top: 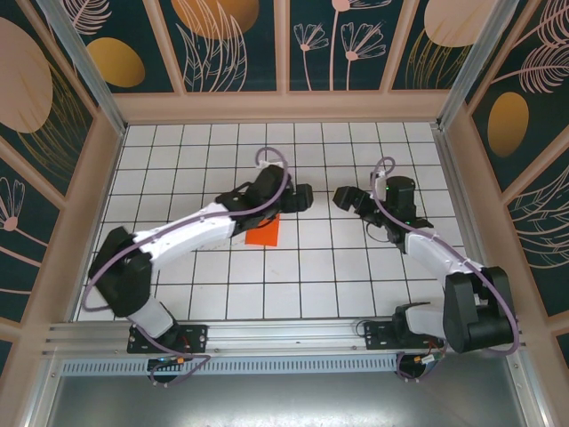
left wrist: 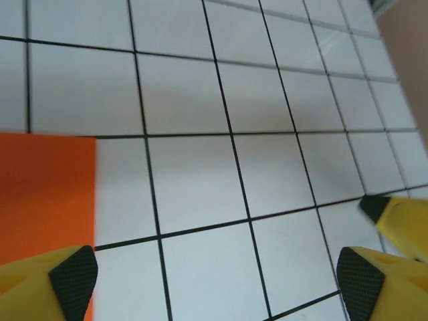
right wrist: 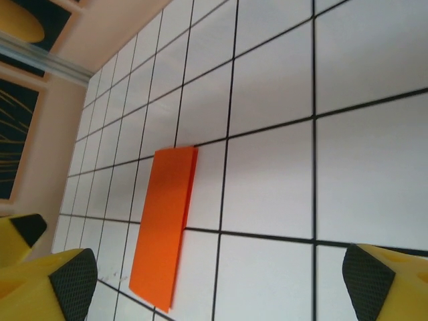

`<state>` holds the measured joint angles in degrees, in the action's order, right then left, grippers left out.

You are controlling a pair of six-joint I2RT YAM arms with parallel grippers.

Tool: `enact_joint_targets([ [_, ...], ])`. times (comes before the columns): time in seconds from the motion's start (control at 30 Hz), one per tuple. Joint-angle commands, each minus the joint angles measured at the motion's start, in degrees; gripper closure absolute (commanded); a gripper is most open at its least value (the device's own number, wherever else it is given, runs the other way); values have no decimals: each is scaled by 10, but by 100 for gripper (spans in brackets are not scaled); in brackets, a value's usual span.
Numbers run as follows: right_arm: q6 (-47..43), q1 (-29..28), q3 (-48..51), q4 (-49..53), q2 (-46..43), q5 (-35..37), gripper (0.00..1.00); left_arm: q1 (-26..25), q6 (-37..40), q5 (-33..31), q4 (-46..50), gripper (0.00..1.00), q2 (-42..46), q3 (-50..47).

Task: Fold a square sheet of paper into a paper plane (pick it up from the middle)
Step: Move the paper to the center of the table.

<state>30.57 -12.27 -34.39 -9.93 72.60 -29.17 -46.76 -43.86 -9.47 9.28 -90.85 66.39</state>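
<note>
The square sheet of paper (top: 265,233) is bright orange-red and lies flat on the tiles, folded in half into a narrow two-layer rectangle (right wrist: 164,224). It is no pointed dart, and the paper plane is out of view. In the top view my left forearm covers part of the sheet. My left gripper (top: 305,197) hovers just right of the paper, open and holding nothing. In the left wrist view the paper (left wrist: 40,194) sits at the left edge, by the left fingertip (left wrist: 72,277). My right gripper (top: 341,197) faces it from the right, open and holding nothing (right wrist: 217,281).
White tiled floor (top: 320,276) with black grout lines, enclosed by beige walls (top: 98,205) with a metal rail (top: 293,336) along the near edge. The two gripper tips stand about one tile apart at mid-table. Bare tiles lie in front and behind.
</note>
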Motion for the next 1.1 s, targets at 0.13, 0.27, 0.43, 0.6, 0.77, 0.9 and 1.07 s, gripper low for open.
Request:
enact_joint_targets([
  [0.13, 60, -164, -105, 23, 111, 127, 22, 94, -85, -21, -82, 2, 129, -197],
  [0.27, 93, -239, -171, 22, 199, 160, 33, 125, -110, -45, -69, 2, 192, -273],
  [0.43, 115, -300, -281, 46, 328, 145, 45, 158, -137, -39, -62, 1, 250, -346],
  [0.6, 137, -325, -345, 38, 412, 109, 53, 171, -153, -39, -58, 1, 288, -379],
  [0.77, 128, -334, -384, 52, 463, 84, 55, 173, -148, -36, -59, 2, 292, -385],
  [0.9, 109, -334, -383, 87, 472, 95, 56, 173, -128, -17, -70, 2, 275, -378],
  [1.07, 77, -332, -322, 115, 439, 107, 57, 173, -95, 34, -94, 1, 257, -376],
])
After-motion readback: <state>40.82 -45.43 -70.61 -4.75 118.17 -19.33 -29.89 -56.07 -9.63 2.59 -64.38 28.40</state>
